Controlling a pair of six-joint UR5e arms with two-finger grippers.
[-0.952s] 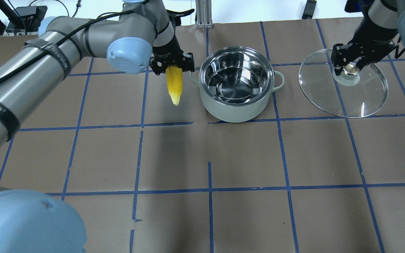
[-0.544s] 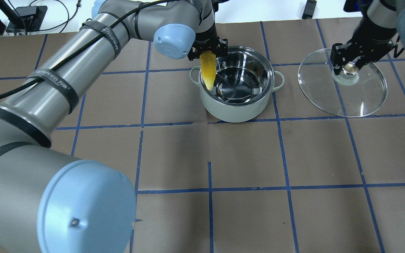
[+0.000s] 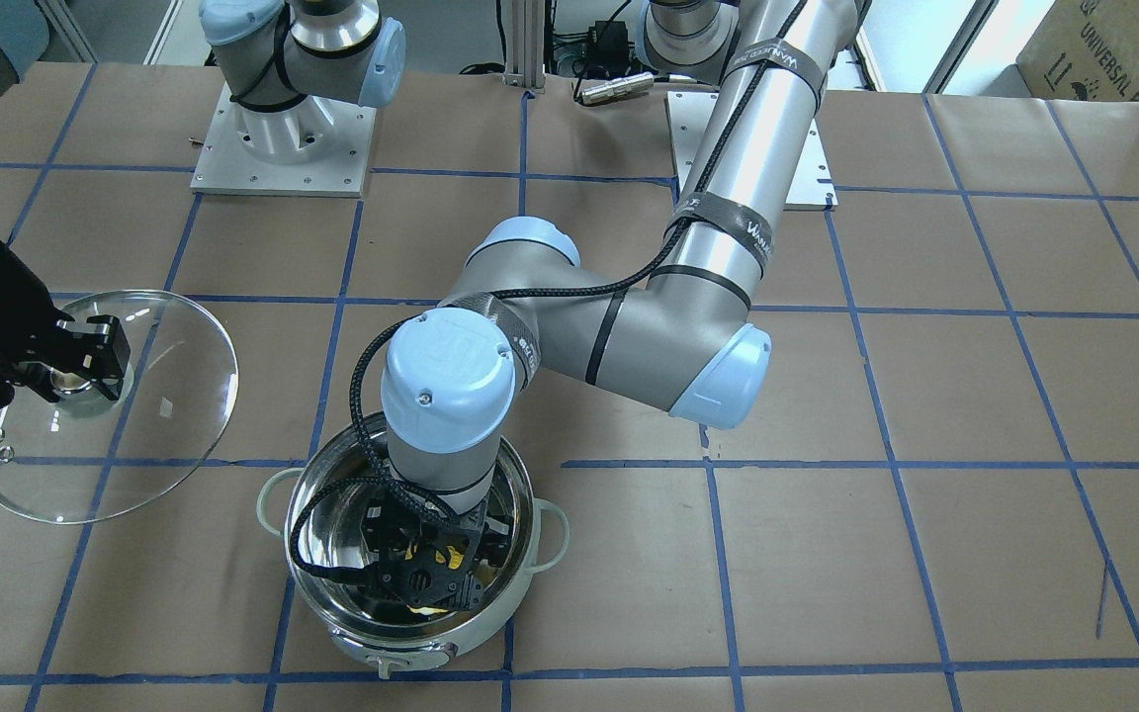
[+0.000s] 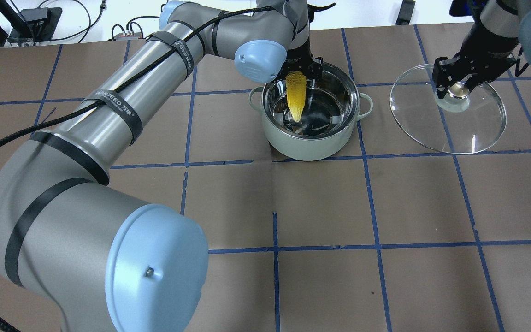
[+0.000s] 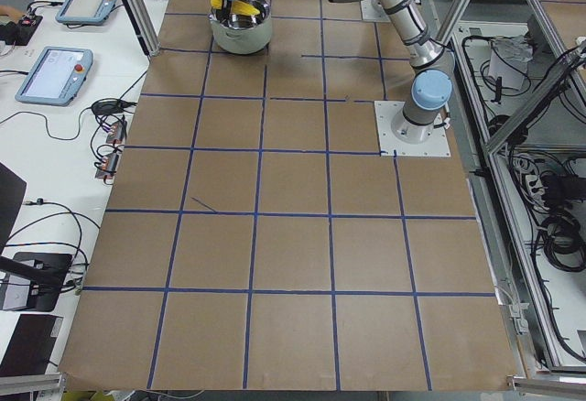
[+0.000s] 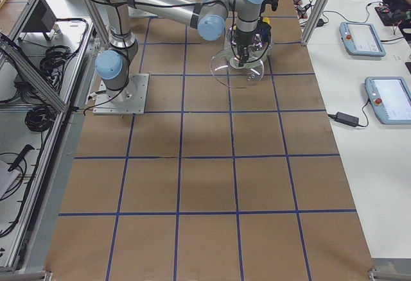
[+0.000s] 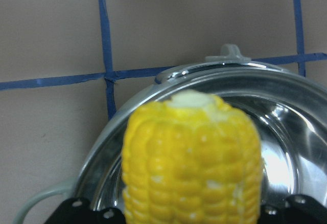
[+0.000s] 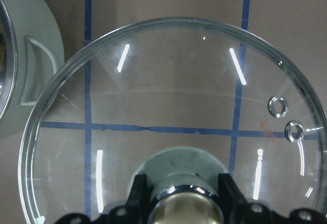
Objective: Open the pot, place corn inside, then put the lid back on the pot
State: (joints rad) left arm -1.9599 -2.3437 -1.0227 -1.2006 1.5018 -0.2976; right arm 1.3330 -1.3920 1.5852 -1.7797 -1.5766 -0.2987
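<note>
The open steel pot stands at the table's far middle, low in the front view. My left gripper is shut on the yellow corn, which hangs point down inside the pot's mouth, near its back rim. The corn fills the left wrist view, with the pot's rim behind it. My right gripper is shut on the knob of the glass lid, held tilted to the right of the pot. The lid fills the right wrist view, its knob between the fingers.
The table is covered in brown paper with a grid of blue tape. My left arm stretches across the left half of the overhead view. The arm bases stand at the robot's side of the table.
My left gripper has carried the corn to the right, from beside the pot's left handle to over the rim and down into the pot's mouth. The right gripper and lid have stayed put.
</note>
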